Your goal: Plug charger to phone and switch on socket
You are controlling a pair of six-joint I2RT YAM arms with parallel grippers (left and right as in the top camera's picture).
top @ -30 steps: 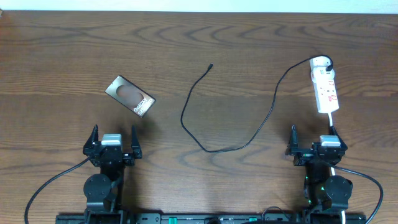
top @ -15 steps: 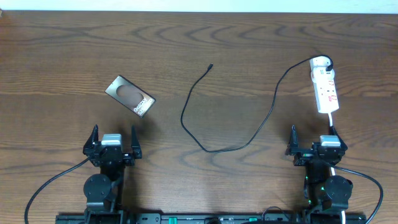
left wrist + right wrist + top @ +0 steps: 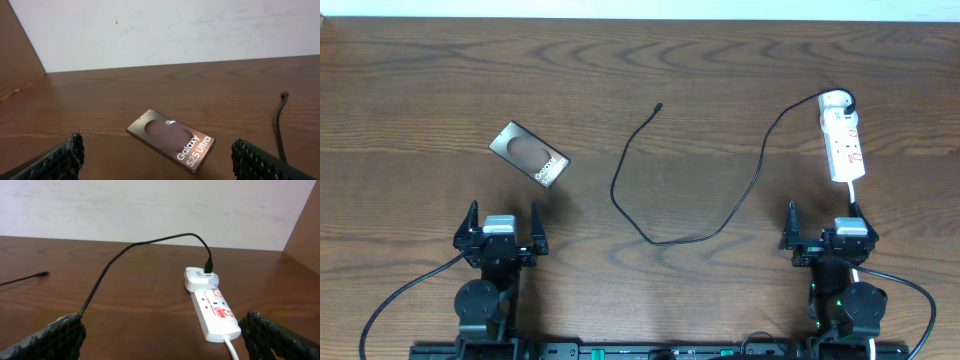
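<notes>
Inspecting from above, found the left pincer and the right pincer parked at the near edge of the worktop, both with jaws spread wide and gripping nothing. Judged as a ready stance, with nothing of the task yet begun.

Located the phone in the left half, lying flat and skewed, ahead of the left pincer and well apart from everything else. Judged within easy reach of that arm. Noted a thin slab, glossy dark grey-brown face up, with a darker brownish oval reflection and white "Galaxy S25 Ultra" lettering at the end closer to the near edge. Could not make out its port.

Located the socket by the right edge, directly ahead of the right pincer, laid lengthwise from near to far. Noted a narrow white strip with red marks, a white cord leaving the near end and a black plug seated in the far end.

Traced the charger from that plug: sweeping toward the near edge, looping at mid-worktop, then rising to the centre. Found its plug tip lying free, pointing toward the far edge, well apart from the phone. Judged not yet connected at the phone end. Could not read the switch position.
</notes>
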